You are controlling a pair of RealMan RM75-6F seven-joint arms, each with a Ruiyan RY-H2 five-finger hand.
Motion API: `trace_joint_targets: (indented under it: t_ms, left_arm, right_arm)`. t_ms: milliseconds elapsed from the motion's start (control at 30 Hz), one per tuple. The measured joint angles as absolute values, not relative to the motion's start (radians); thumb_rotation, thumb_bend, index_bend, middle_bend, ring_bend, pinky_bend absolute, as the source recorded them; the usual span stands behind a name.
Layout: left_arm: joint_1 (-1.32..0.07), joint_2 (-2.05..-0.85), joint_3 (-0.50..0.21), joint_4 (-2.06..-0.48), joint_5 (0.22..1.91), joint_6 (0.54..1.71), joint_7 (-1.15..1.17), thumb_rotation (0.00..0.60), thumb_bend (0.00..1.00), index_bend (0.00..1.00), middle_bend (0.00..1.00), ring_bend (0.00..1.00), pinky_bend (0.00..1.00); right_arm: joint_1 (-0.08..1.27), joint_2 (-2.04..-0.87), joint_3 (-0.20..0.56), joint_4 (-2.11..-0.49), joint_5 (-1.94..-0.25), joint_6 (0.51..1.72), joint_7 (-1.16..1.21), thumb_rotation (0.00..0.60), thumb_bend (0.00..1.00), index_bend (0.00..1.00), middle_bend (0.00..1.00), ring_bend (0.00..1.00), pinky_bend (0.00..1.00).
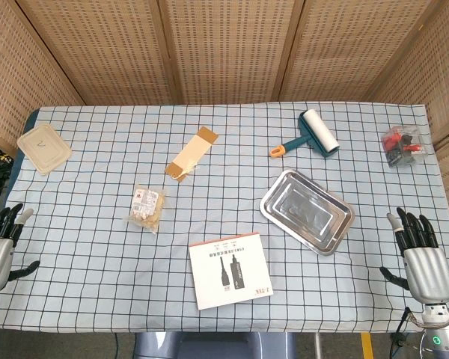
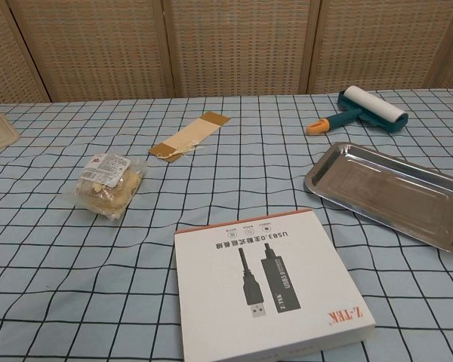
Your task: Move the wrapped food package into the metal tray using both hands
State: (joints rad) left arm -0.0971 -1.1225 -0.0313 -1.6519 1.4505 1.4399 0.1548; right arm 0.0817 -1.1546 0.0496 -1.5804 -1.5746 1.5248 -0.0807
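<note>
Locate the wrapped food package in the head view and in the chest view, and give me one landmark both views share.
Head view: the wrapped food package lies left of centre on the checked cloth, left of the metal tray.
Chest view: the package sits at middle left, far left of the tray.
Shared landmark: the white USB adapter box, nearer the robot than the package and to its right in both views.

Food package (image 2: 106, 183) left (flat), metal tray (image 2: 392, 192) right.

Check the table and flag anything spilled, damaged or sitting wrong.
Nothing stands out. The wrapped food package lies intact on the tablecloth, the metal tray sits flat and empty, and the white USB adapter box and lint roller simply rest at angles.
</note>
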Motion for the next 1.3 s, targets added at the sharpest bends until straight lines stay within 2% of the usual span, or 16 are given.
trace_joint_targets:
  t_ms: [1300]
  left_arm:
    - [-0.111,-1.141,-0.022,-1.665,1.46,1.424,0.207,0.6,0.08,0.0,0.0,0.0,0.0]
  right_arm:
    - [0.088,-1.129,0.036,-1.614,-1.563,1.482,-0.09,0.6,0.11,0.0,0.0,0.0,0.0]
